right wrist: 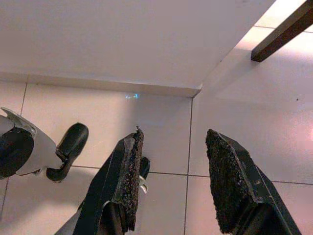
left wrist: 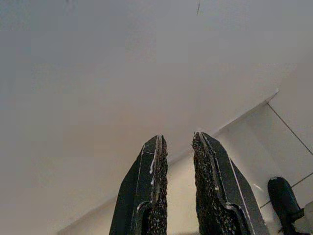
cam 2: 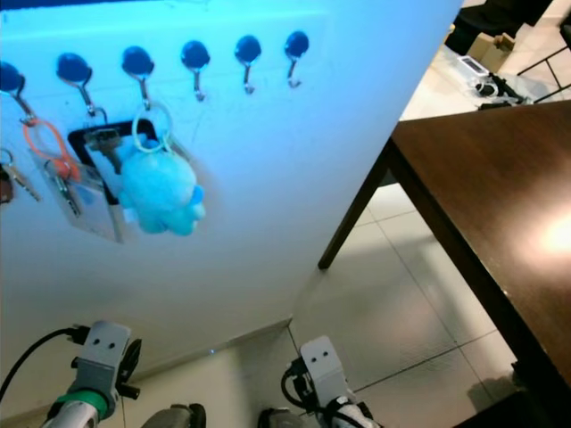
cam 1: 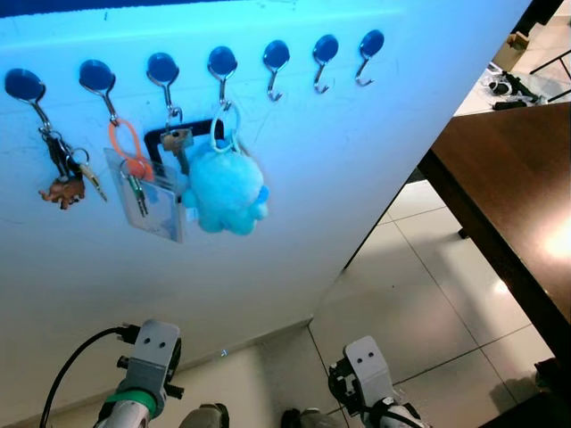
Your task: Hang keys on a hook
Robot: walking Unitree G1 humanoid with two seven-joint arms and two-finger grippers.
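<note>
Keys w/ blue plush [cam 1: 227,190] already hang from the hook [cam 1: 222,67] at 11 o'clock, so we keep both arms low: left gripper [left wrist: 178,156] slightly parted & empty, right gripper [right wrist: 176,156] released wide, clear of wall [cam 1: 357,178].

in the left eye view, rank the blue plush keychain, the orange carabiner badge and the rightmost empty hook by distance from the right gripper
1. blue plush keychain, hanging mid-wall, nearest the right gripper.
2. orange carabiner badge, further left.
3. rightmost empty hook, high at the row's right end.
</note>
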